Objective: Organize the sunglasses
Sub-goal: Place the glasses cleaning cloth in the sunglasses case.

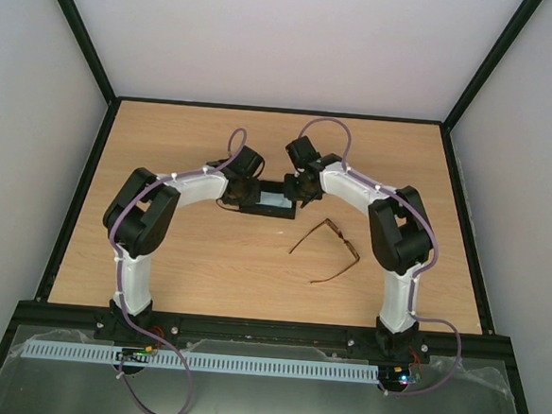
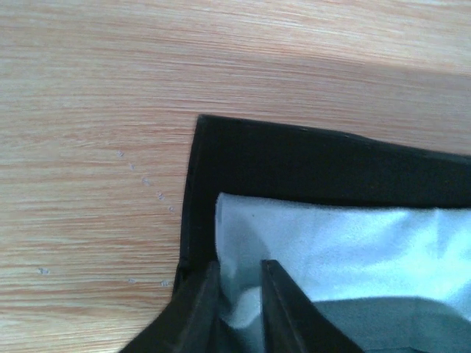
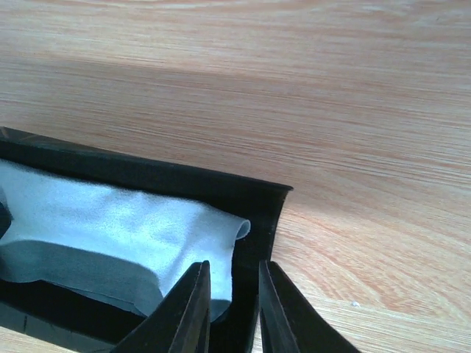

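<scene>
The sunglasses [image 1: 342, 240], thin and reddish-brown with both temple arms spread, lie on the table in front of and to the right of a black oblong case [image 1: 266, 210]. They show in neither wrist view. The case lies open with a light blue cloth [image 1: 275, 199] inside it. My left gripper [image 1: 242, 193] is at the case's left end, its jaws a little apart over a rumpled edge of the cloth [image 2: 353, 243]. My right gripper [image 1: 299, 194] is at the right end. It is narrowly open, one finger on the cloth [image 3: 110, 213] and the other outside the case wall [image 3: 265, 202].
Black rails [image 1: 88, 184] border the wooden table [image 1: 206, 259] on the left, far and right sides. Both arms bend inward and meet over the case at the middle of the table. The arm bases sit on a bar [image 1: 267, 334] at the near edge.
</scene>
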`<state>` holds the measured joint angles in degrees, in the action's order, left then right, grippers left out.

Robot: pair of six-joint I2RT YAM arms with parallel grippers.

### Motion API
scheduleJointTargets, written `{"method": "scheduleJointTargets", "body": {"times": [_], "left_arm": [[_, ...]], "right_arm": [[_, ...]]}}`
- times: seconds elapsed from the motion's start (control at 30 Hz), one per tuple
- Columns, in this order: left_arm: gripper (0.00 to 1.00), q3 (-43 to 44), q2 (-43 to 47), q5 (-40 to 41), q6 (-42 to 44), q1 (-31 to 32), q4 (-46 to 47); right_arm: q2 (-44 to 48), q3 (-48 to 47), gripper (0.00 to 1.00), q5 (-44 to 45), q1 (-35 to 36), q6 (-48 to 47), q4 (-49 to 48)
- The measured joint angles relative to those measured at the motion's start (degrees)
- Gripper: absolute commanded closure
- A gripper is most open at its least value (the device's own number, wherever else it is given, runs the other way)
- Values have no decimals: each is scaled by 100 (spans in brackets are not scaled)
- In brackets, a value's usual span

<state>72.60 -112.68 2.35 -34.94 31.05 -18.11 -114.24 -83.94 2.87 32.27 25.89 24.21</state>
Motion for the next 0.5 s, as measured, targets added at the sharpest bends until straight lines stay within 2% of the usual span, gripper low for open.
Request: {"method": "scheduleJointTargets", "body": {"times": [0.1,0.23,0.4,0.5], "left_arm": [[61,0,20,4,-35,0,-4],[44,0,122,20,-57,0,-63],[32,0,382,-37,-94,0,-66],[30,0,551,-101,-111,0,-59]], "right_arm": [[79,0,76,79,-2,0,24],[151,0,73,125,0,-7,46],[396,131,68,122,-2,2,59],[662,278,67,107,-2,4,61]]}}
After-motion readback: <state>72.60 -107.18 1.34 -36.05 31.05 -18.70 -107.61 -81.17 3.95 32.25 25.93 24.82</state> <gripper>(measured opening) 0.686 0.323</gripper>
